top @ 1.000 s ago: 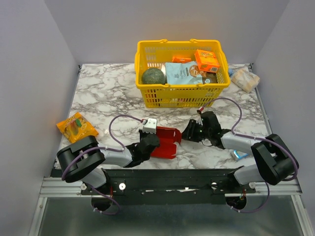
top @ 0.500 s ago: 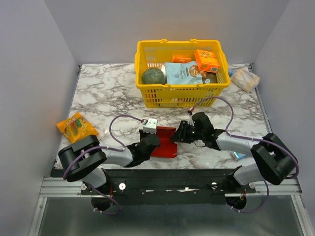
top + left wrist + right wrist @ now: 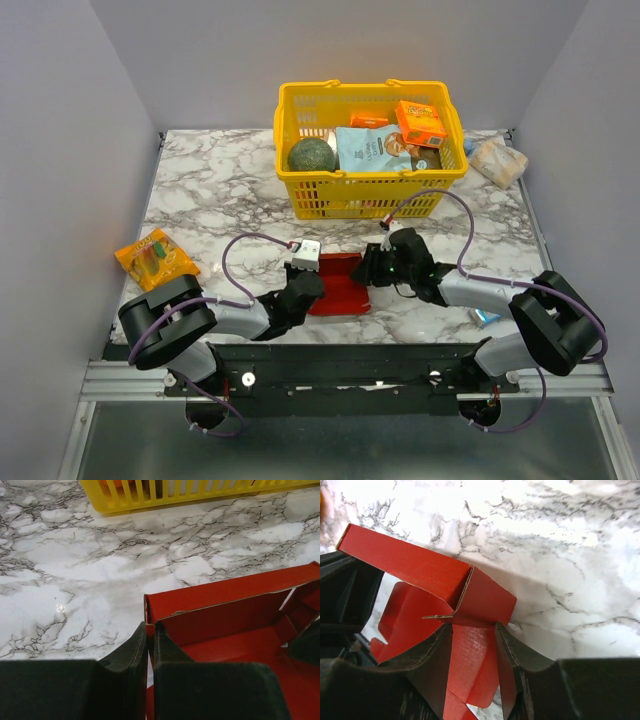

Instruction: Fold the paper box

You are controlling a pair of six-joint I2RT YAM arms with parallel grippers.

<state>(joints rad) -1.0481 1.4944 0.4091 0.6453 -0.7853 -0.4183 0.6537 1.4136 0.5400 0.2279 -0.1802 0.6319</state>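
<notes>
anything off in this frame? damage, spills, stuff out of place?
Nothing spilled or torn. The paper box is simply half-folded, one wall pinched in the left pincer. Only stray: a small blue packet tucked partly under the right arm.

Half-folded red paper box (image 3: 338, 284) on marble

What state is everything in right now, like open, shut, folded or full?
paper box: half folded, walls raised, top open.
left pincer: shut on one wall of the box.
right pincer: open, a flap of the box between its fingers.
basket: upright, full.
snack packet: lying flat, untouched.
</notes>
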